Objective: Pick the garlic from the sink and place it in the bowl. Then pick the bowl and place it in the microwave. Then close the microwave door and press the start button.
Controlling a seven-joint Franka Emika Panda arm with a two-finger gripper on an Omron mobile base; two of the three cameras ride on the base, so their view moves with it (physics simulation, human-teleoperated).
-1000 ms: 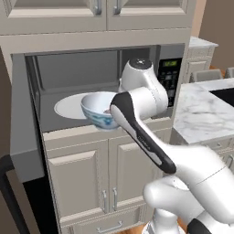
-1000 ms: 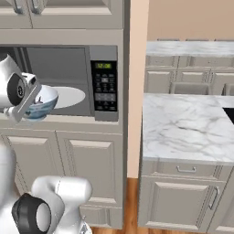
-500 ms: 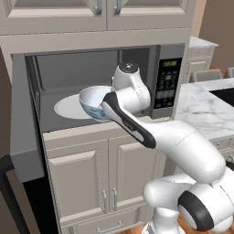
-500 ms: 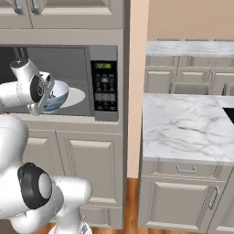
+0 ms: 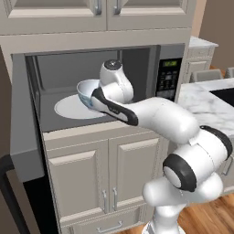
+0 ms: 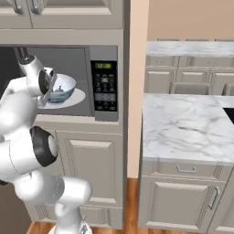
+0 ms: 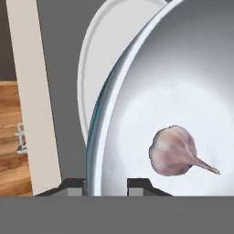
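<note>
two dark finger tips straddle the bowl's rim, one outside the wall and one inside, pinched on it, so the gripper has hold of the bowl by its near edge.

going from the biggest thing down: the wide built-in grey steel microwave stands open under the cream cabinets, its black keypad panel with the green display at the right. its grey-framed door is swung out to the left. the white arm reaches in from the right. inside lies a flat white round plate, and the wide round bowl, white inside and blue-green patterned outside, sits over it, to my eye at or just above the plate; i cannot tell whether it touches. the small pale garlic bulb with a pinkish tinge rests in the bowl's floor.

the step in hand looks like setting the bowl down in the microwave. to do it well, i'd keep the bowl level so the garlic doesn't roll out, lower it until the base sits flat on the plate, well inside the cavity, and only then loosen the fingers. lift straight off the rim and draw the hand out right without dragging the bowl, clear of the door's swing.
</note>
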